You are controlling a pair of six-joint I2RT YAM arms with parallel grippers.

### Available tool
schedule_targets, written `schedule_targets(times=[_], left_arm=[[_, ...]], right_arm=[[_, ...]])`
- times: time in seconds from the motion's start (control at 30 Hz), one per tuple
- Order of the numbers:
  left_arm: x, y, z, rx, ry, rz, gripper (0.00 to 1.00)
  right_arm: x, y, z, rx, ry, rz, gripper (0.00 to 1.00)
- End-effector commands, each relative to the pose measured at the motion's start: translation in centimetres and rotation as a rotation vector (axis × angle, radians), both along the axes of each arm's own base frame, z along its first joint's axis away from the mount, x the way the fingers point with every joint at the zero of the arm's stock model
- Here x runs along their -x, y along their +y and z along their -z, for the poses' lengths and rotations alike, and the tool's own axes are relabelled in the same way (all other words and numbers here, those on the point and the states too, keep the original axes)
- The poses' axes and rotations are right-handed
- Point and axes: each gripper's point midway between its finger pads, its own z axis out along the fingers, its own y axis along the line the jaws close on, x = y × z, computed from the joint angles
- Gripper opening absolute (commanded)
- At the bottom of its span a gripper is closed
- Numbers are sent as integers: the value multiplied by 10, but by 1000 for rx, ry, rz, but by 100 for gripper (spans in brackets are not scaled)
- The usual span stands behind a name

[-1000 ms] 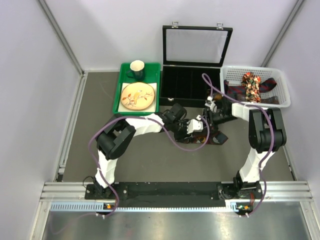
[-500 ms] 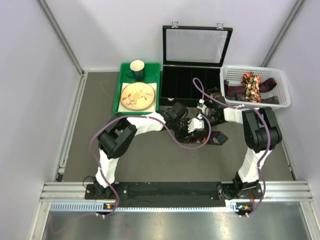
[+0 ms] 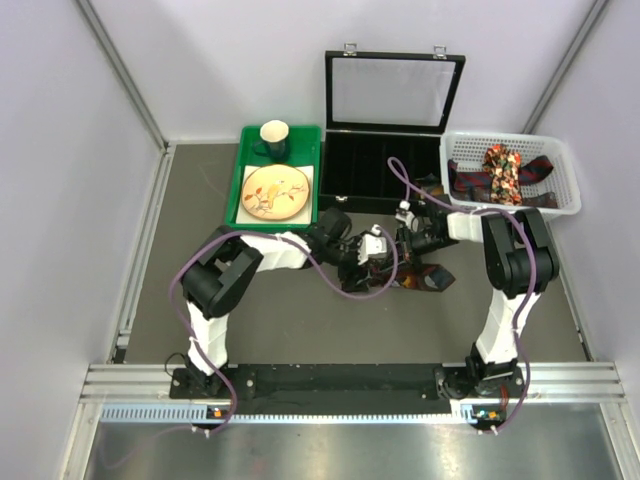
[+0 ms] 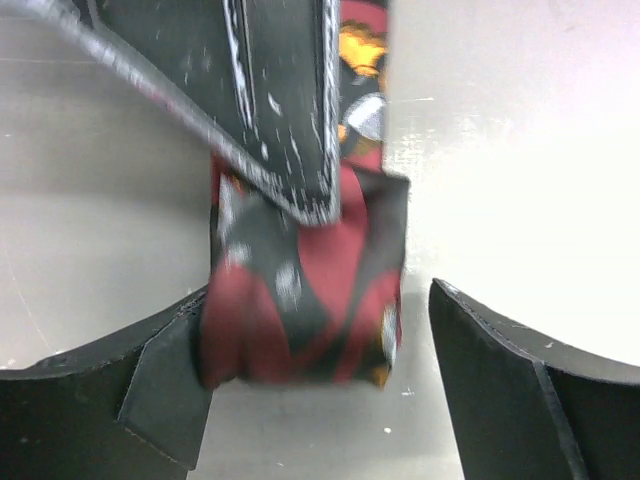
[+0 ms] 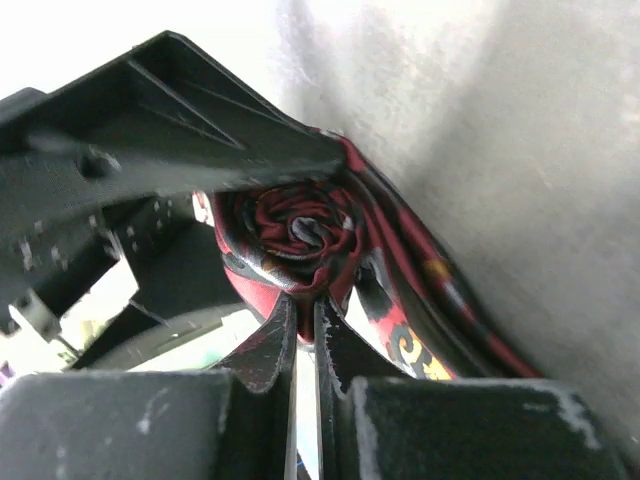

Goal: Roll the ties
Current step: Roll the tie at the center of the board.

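Near the middle of the bench [image 3: 300, 330], the left gripper [image 4: 320, 372] is standing wide around the rolled tie [image 4: 300, 300], one finger touching the roll and the other standing clear. It is probably cradling the coil so that it does not unwind. The right gripper [image 5: 305, 322] is meeting it from the other side with its jaws closed, the tips pressing at the lower rim of the spiral. Whether they are pinching a layer of cloth cannot be told. The tie's unrolled tail [image 3: 430, 278] is lying flat just to the right, not yet wound in. Farther back, more ties [image 3: 503, 165] are waiting in the white basket [image 3: 565, 195], beside an open black box [image 3: 380, 170].
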Motion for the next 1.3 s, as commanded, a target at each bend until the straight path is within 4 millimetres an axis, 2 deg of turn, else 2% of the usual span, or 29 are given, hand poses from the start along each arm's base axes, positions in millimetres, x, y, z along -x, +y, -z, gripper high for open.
schedule_targets(times=[0.0, 0.13, 0.17, 0.2, 0.27, 0.5, 0.63, 0.67, 0.7, 0.77, 0.8, 0.83, 0.87, 0.9, 0.97, 1.0, 1.13, 1.17, 1.27], left_arm=[[3, -7, -24, 202, 12, 28, 84], [-1, -21, -29, 299, 21, 37, 84], [-4, -28, -39, 351, -11, 53, 84], [-4, -30, -36, 365, 19, 42, 83], [-8, -39, -46, 426, -6, 50, 83], [-6, -49, -32, 437, 24, 63, 76], [-5, -49, -23, 388, 14, 53, 60], [-7, -49, -21, 369, 7, 46, 50], [-10, -49, -23, 356, -16, 43, 46], [-11, -39, -8, 257, 3, 2, 38], [-14, -38, -10, 231, -39, 10, 32], [-6, -25, 7, 134, 7, -6, 30], [-8, -20, 13, 75, -20, -27, 29], [-10, -15, 13, 37, -57, -24, 27], [-3, 2, 29, -87, -63, -46, 26], [-1, 5, 30, -114, -78, -40, 26], [13, 11, 40, -209, -89, -26, 26], [14, 12, 42, -230, -89, -25, 27], [14, 11, 47, -276, -90, -21, 28]], right_arm=[[-2, -28, 44, 214, -36, 6, 0], [-4, -40, 50, 288, -40, 20, 0], [-5, -41, 50, 298, -44, 21, 0], [-6, -43, 51, 314, -49, 22, 0], [-8, -44, 51, 325, -56, 21, 0], [-14, -45, 52, 334, -60, 20, 0], [-18, -41, 46, 303, -63, 17, 0], [-17, -39, 43, 294, -64, 5, 0], [-16, -38, 39, 281, -68, 0, 0], [-16, -38, 31, 263, -73, -11, 0], [-17, -38, 22, 244, -80, -7, 0], [-19, -40, 17, 241, -87, -2, 3], [-20, -42, 12, 234, -100, -7, 7], [-17, -44, 3, 218, -92, -4, 16], [-19, -52, -8, 194, -98, 19, 26], [-17, -51, -19, 157, -96, 24, 29], [-10, -45, -37, 69, -99, 30, 40], [-9, -44, -39, 51, -87, 41, 47], [-6, -36, -44, -1, -76, 41, 51]])
